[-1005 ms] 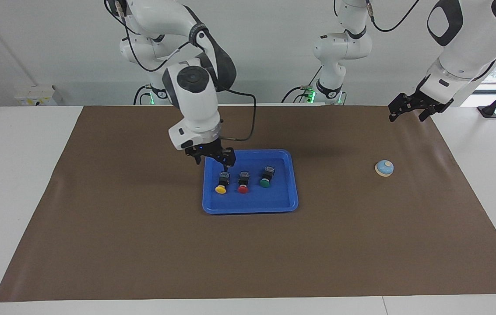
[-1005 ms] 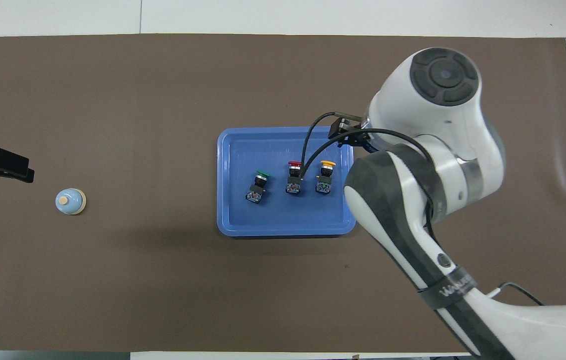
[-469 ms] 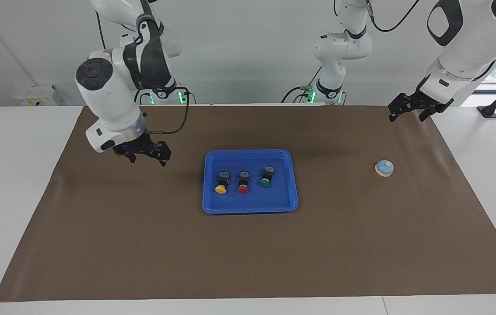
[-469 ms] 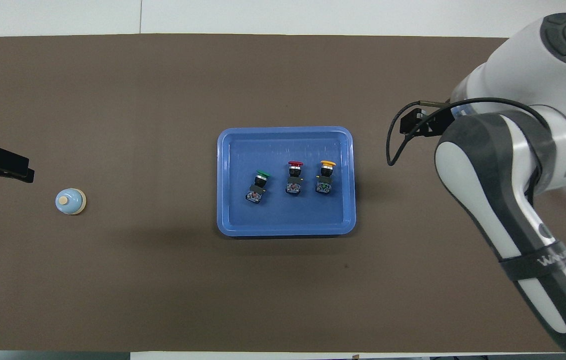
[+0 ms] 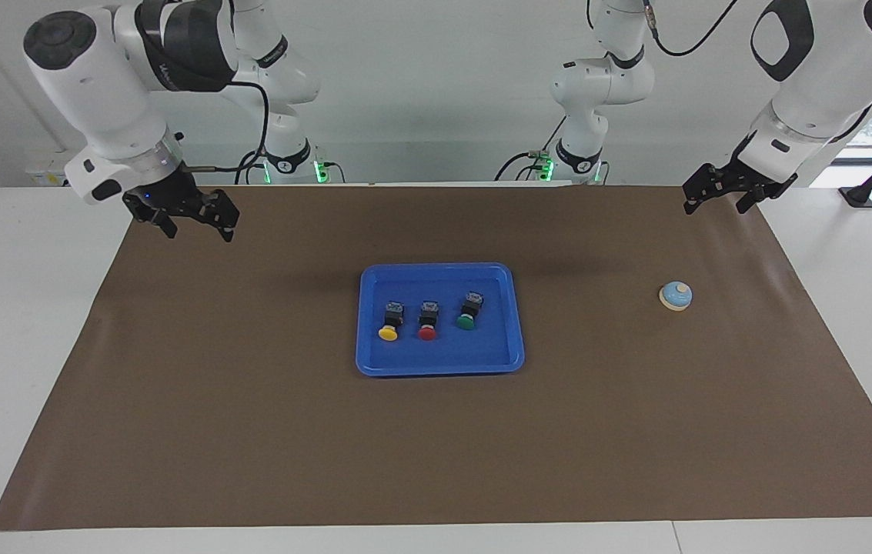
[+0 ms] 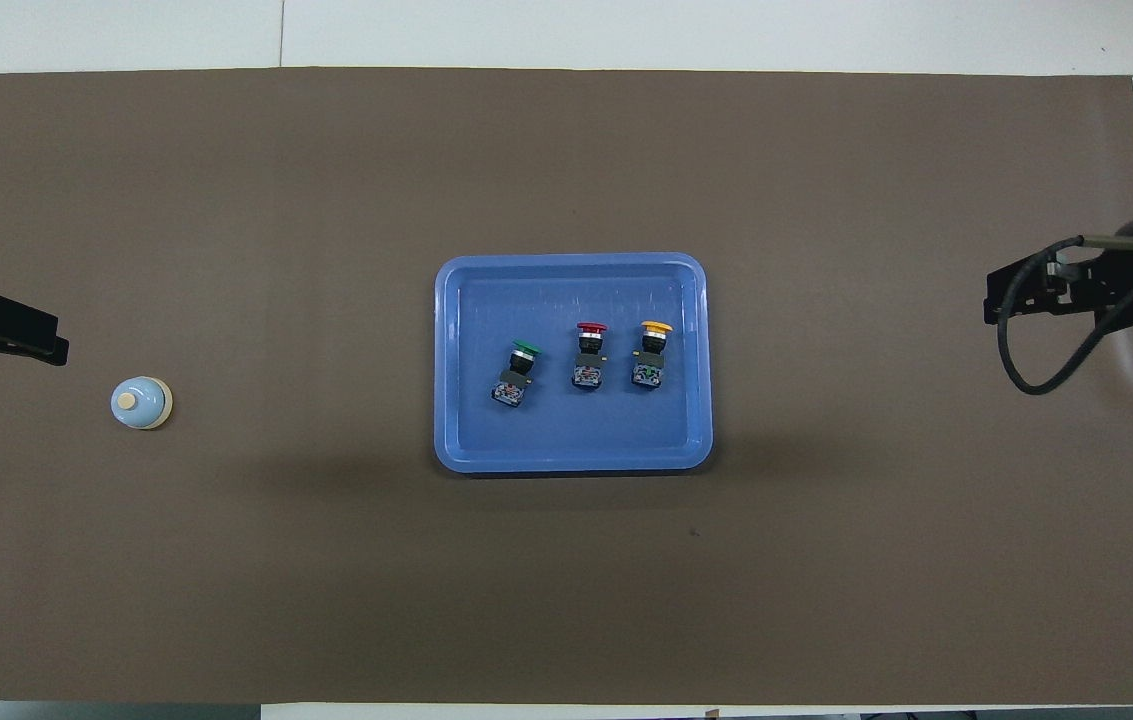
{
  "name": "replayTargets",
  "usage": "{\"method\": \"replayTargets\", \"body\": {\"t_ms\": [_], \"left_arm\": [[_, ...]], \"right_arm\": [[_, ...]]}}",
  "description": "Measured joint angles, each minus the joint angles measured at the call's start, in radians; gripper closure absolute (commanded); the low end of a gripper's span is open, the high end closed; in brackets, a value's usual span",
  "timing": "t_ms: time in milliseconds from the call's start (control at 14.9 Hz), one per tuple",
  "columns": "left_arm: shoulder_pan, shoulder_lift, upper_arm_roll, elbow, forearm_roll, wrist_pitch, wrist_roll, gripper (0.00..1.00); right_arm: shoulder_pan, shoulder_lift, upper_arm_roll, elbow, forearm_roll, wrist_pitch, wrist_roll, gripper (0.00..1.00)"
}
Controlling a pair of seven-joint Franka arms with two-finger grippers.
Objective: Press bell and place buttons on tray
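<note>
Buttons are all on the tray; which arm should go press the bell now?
Left. Its open tool hangs near the small light-blue dome bell; the open right tool hangs over the table's other end, past the bright-blue plastic tray.

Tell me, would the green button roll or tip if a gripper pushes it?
The green button lies on its side in the tray, so tipping seems unlikely. Its round cap might let it pivot or roll a little, but the boxy black body probably stops it. It looks rigid.

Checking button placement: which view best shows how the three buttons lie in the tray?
The overhead view: the green button, red button and yellow button lie side by side inside the tray, caps pointing away from the robots. The facing view shows the same row slantwise.
</note>
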State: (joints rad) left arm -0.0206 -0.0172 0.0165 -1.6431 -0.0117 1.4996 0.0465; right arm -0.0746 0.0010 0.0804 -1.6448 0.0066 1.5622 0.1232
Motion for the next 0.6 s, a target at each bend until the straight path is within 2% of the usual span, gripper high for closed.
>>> {"method": "replayTargets", "body": {"t_ms": [67,134,335,603], "left_arm": [[0.000,0.000,-0.001,0.000,0.000,0.004,0.000,0.69],[0.000,0.000,-0.001,-0.001,0.000,0.019,0.000,1.00],[0.002,-0.003,0.001,-0.023,0.000,0.050,-0.007,1.00],[0.048,-0.052,0.011,-0.222,0.000,0.224,-0.007,1.00]], "right_arm": [[0.000,-0.017,0.000,-0.003,0.000,-0.015,0.000,0.00],[0.000,-0.028,0.000,-0.006,0.000,-0.026,0.001,0.00],[-0.001,-0.032,0.000,-0.013,0.000,-0.031,0.002,0.00],[-0.001,-0.032,0.000,-0.020,0.000,-0.031,0.004,0.00]]}}
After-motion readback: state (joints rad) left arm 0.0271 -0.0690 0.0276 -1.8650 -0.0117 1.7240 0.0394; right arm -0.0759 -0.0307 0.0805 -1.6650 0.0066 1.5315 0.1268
